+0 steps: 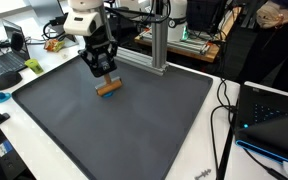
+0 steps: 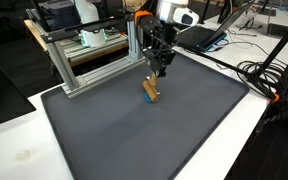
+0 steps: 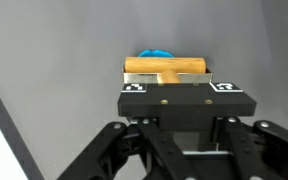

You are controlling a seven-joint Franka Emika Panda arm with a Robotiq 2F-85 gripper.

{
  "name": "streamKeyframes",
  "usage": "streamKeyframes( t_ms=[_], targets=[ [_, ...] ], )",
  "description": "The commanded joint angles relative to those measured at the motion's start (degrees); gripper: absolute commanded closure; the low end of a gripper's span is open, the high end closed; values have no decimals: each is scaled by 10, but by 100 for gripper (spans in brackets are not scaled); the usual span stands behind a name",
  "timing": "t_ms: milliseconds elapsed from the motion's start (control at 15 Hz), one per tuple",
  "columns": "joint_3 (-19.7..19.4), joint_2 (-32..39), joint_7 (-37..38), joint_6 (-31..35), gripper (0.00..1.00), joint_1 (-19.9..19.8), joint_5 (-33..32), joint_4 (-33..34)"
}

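Holding the wooden roller (image 1: 108, 88) in a clenched end effector (image 1: 105, 76), I judge the grasp made. The roller hangs over the far part of the grey mat (image 1: 114, 130), and setting it down anywhere is not yet done. I cannot tell whether its lower end touches the mat or clears it. A blue piece (image 3: 156, 54) shows behind the roller in the wrist view, mostly hidden, and I cannot make out what it is.

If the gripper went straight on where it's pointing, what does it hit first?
The gripper points down: the wooden piece in its jaws would meet the blue piece under it first; the gap between them is unclear.
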Motion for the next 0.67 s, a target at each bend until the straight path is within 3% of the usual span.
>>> streamKeyframes(
  t_ms=[0,600],
  targets=[
    [10,0,-11,19,77,3,6,-34],
    [19,-1,-33,22,77,0,20,-36]
  ],
)
